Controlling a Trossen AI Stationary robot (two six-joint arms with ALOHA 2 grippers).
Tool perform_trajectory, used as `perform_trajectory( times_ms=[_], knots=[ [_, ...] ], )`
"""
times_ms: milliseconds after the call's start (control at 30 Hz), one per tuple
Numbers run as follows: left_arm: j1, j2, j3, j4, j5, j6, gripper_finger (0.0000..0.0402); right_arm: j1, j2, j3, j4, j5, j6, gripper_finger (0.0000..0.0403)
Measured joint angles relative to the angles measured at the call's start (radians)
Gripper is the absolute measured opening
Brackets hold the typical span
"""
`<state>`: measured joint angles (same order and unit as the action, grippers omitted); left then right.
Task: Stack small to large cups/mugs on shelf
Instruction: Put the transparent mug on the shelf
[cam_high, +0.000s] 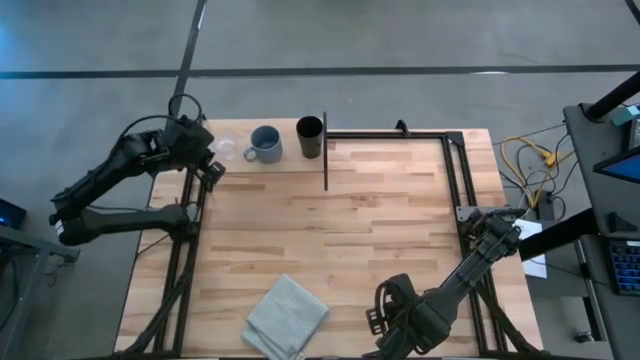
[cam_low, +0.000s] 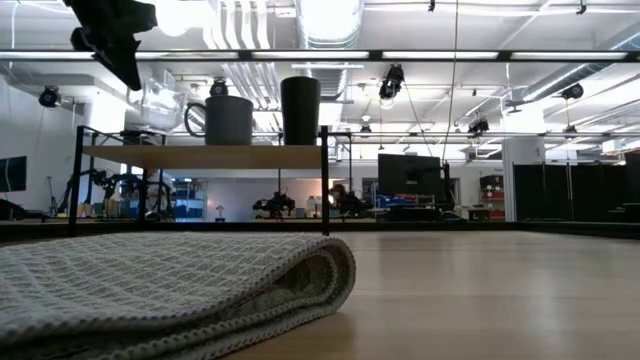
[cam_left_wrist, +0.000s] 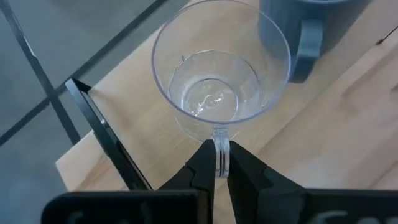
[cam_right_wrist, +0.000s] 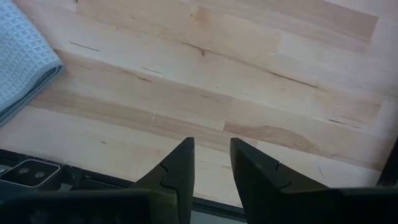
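Left gripper (cam_left_wrist: 222, 163) clamped on the handle of the small clear glass cup (cam_left_wrist: 219, 74), fingers pinched together around it; the cup is tilted in the low view (cam_low: 160, 100) and is held above the left end of the pale wooden rectangular shelf with thin black metal uprights (cam_low: 205, 156), at about 11 o'clock on the striped butcher-block tabletop (cam_high: 380, 230) seen from above. Just beside the glass cup, toward 12 o'clock, stands the blue-grey handled mug (cam_high: 265, 144), upright on the shelf; next along, near the shelf's right upright, the taller black cylindrical cup (cam_high: 310, 136), also upright. Order left to right: glass, mug, black cup. Right gripper (cam_right_wrist: 210, 158) waits at about 5 o'clock over bare tabletop, fingers apart, nothing between them. Folded grey waffle-weave cloth (cam_high: 286, 316) lies at about 6 o'clock, near the right gripper.
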<state>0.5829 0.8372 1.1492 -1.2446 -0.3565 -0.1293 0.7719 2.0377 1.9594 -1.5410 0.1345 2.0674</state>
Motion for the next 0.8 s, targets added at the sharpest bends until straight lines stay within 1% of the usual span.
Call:
perform_trajectory(
  times_ms=[133, 333, 467, 800],
  knots=[
    [0.051, -0.007, 0.000, 0.007, 0.008, 0.010, 0.0010, 0.000, 0.000, 0.000, 0.000, 0.005, 0.000, 0.0097],
    [0.103, -0.013, -0.038, 0.031, 0.039, 0.016, 0.0010, 0.000, 0.000, 0.000, 0.000, 0.054, -0.003, 0.0097],
    [0.116, -0.027, -0.080, 0.083, 0.078, 0.016, 0.0010, 0.000, 0.000, 0.000, 0.000, 0.054, -0.003, 0.0097],
    [0.127, -0.022, -0.151, 0.133, 0.091, 0.009, 0.0010, 0.000, 0.000, 0.000, 0.001, 0.057, -0.002, 0.0097]
  ],
)
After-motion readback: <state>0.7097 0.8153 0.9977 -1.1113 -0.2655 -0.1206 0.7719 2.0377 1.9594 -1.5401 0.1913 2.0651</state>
